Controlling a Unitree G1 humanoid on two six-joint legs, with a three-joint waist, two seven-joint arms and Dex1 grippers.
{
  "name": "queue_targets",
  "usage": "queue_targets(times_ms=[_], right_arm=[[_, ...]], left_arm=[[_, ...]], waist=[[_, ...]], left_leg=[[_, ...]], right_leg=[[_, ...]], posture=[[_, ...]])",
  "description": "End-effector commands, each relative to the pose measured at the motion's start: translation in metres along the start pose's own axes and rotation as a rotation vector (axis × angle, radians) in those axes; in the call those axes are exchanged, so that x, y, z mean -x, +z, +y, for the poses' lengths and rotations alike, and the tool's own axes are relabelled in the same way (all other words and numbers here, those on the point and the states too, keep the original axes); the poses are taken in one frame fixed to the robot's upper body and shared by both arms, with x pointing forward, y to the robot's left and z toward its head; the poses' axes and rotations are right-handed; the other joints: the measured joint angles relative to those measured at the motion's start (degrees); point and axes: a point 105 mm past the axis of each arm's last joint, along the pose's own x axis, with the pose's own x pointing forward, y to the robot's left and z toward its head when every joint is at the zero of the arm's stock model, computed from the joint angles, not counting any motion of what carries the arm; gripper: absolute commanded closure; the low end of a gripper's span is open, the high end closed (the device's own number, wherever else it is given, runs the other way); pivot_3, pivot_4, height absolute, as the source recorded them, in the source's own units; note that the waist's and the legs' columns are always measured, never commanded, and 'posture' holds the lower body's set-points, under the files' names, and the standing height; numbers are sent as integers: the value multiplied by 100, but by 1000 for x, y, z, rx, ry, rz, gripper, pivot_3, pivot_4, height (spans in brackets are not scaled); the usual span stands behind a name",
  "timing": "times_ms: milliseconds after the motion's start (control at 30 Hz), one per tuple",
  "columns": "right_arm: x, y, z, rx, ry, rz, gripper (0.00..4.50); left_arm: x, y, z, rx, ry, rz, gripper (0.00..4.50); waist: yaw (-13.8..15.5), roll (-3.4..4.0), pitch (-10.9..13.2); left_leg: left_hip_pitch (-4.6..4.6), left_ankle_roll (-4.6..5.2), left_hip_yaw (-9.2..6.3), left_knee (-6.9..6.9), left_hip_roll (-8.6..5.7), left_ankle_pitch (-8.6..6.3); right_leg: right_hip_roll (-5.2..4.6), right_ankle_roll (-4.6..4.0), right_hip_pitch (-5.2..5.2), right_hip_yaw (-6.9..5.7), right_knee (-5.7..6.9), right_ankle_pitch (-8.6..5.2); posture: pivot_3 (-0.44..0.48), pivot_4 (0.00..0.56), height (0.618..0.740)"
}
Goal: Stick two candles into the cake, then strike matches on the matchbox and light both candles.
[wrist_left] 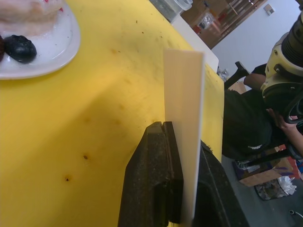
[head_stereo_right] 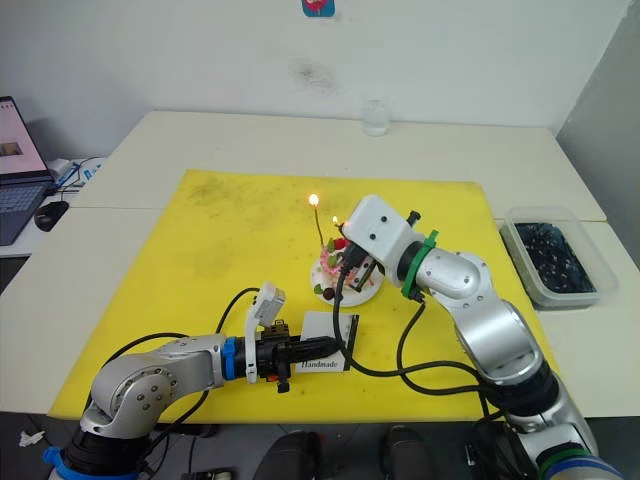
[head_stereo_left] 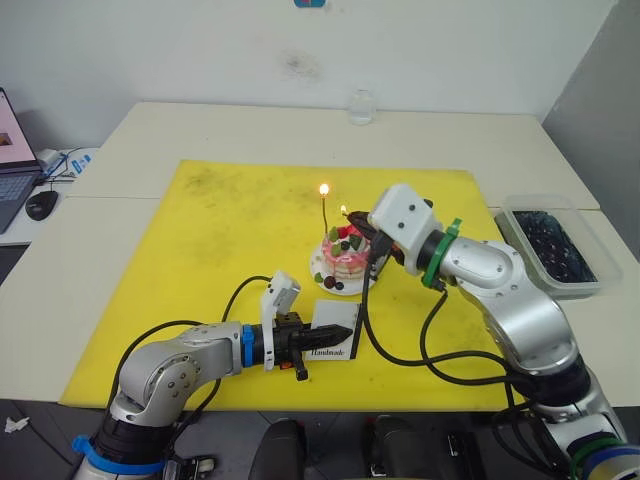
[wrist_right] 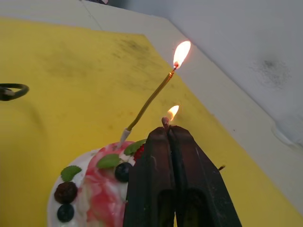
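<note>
The pink cake (head_stereo_left: 345,262) sits on its white plate (wrist_left: 47,59) at the middle of the yellow mat (head_stereo_left: 200,260). One thin candle (wrist_right: 150,100) leans up out of the cake, and its tip is burning. My right gripper (wrist_right: 166,130) hovers just over the cake's right side, shut on a short match (wrist_right: 165,122) whose head is alight, a little below the candle's flame. Nearer the front edge, my left gripper (wrist_left: 182,137) is shut on the white matchbox (head_stereo_left: 335,338), printed "Handmade", holding it on the mat.
A clear glass (head_stereo_left: 361,107) stands at the back of the table. A clear tub of dark pieces (head_stereo_left: 553,245) rests off the mat's right side. A laptop (head_stereo_left: 10,165) and mouse (head_stereo_left: 42,204) lie far left. A person's hand (wrist_left: 284,127) is beyond the table's edge.
</note>
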Motion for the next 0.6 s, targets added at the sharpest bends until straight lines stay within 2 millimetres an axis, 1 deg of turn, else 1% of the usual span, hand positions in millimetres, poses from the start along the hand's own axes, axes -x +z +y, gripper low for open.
queue_targets(times_ms=[33, 133, 200, 233, 300, 333, 400, 500, 533, 600], right_arm=[[17, 13, -3, -8, -6, -35, 4492], [36, 5, -3, -59, -16, 7, 4492], [44, 0, -3, -85, -25, 30, 4492], [52, -5, -6, -94, -46, 55, 4492], [72, -19, -19, -107, -123, 130, 4492], [82, -25, -29, -100, -175, 167, 4492], [97, -33, -45, -85, -258, 214, 4492], [122, -50, -77, -53, -429, 299, 4492], [131, -57, -87, -51, -492, 327, 4492], [145, -71, -102, -38, -586, 371, 4492]], left_arm=[[-2, 6, -6, -36, -26, -20, 4500], [-3, 6, -7, -35, -30, -18, 4500], [-3, 6, -7, -35, -31, -17, 4500], [-3, 6, -7, -34, -33, -16, 4500], [-3, 5, -7, -33, -36, -15, 4500], [-3, 5, -7, -32, -38, -14, 4500], [-4, 4, -8, -32, -39, -13, 4500], [-5, 3, -8, -31, -42, -16, 4500], [-5, 3, -9, -31, -43, -17, 4500], [-6, 3, -9, -30, -44, -18, 4500]], waist=[[0, 0, 0], [13, 0, 0], [13, 0, 0], [12, 0, 0], [14, 0, 0], [20, 0, 0], [21, 0, 0], [9, 0, 0], [9, 0, 0], [11, -1, 0]], left_leg=[[0, 0, 1, 1, 0, 0], [1, 0, -2, 0, 0, 0], [0, 0, -2, 0, -1, 0], [0, 0, 1, 0, -1, 0], [0, 0, 1, 0, -2, 0], [1, 0, 0, 1, -2, 0], [0, 0, 1, 1, -5, 0], [3, 0, 3, 1, -5, 0], [4, 0, 3, 1, -5, 0], [4, 0, 1, 1, -6, 0]], right_leg=[[0, 0, 0, 0, 0, 0], [-1, 0, 1, -2, 0, 0], [-2, 0, 1, -2, -1, 0], [-2, 0, 1, 1, -2, 0], [-2, 0, 1, 1, -2, 0], [-3, 0, 2, -1, -3, 0], [-4, 0, 2, 0, -4, 0], [-3, 0, 2, 3, -3, 0], [-3, 0, 2, 3, -3, 0], [-2, 0, 3, 0, -3, 0]], posture=[[0, 150, 740], [0, 150, 740], [0, 150, 740], [0, 150, 740], [0, 150, 740], [0, 150, 740], [0, 150, 740], [0, 150, 740], [0, 150, 740], [0, 150, 740]])
